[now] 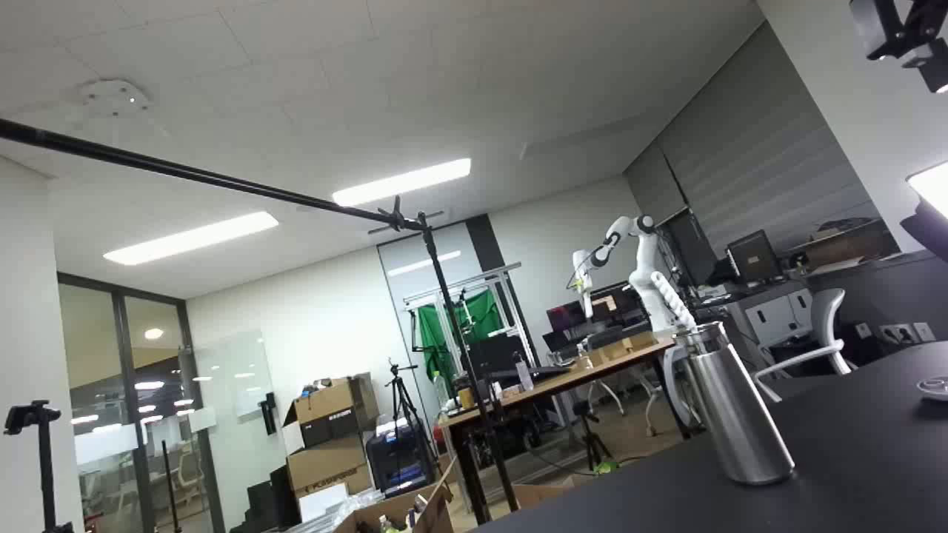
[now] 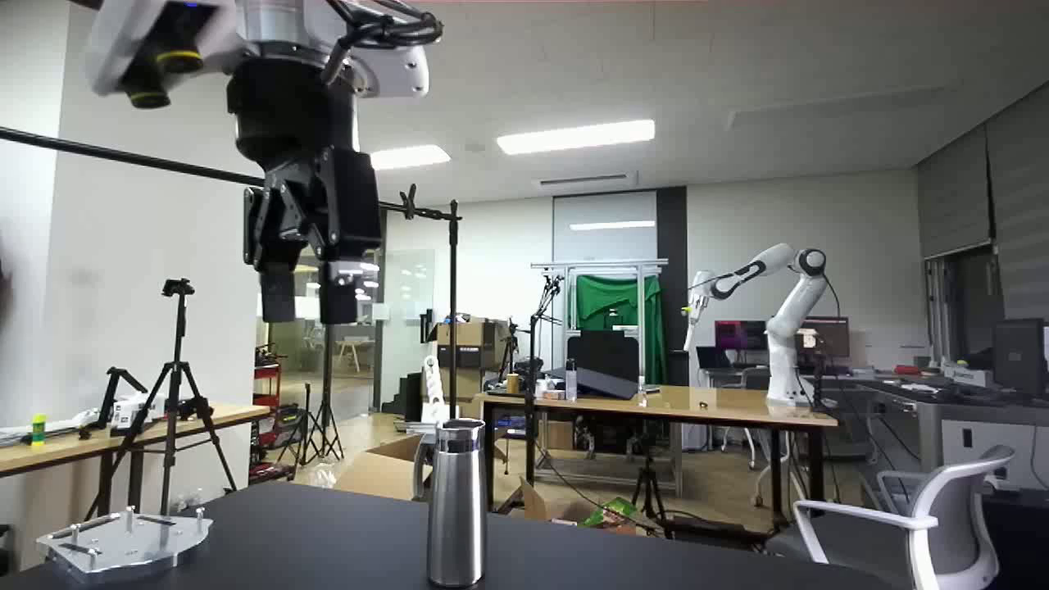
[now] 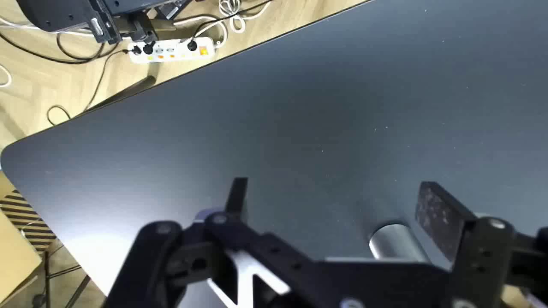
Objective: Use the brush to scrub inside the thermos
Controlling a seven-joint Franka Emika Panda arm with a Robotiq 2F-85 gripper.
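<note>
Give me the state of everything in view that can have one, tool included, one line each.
Tool: open, holding nothing, above the black table
Thermos: upright on the black table, apart from the tool
Brush: seemingly in the thermos mouth, white end up; lower part hidden
Ceiling lights: on
Power strip: some plugs in, room for more
Cardboard box: open, things inside
Far robot arm: bent

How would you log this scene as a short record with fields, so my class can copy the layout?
vessel: silver metal thermos, upright on the black table
tool: brush, white handle apparently sticking out of the thermos; bristles not visible
robot: claw open, raised above the table, holding nothing
other tabletop item: clear plate with posts
background: white robot arm, office chair
</note>
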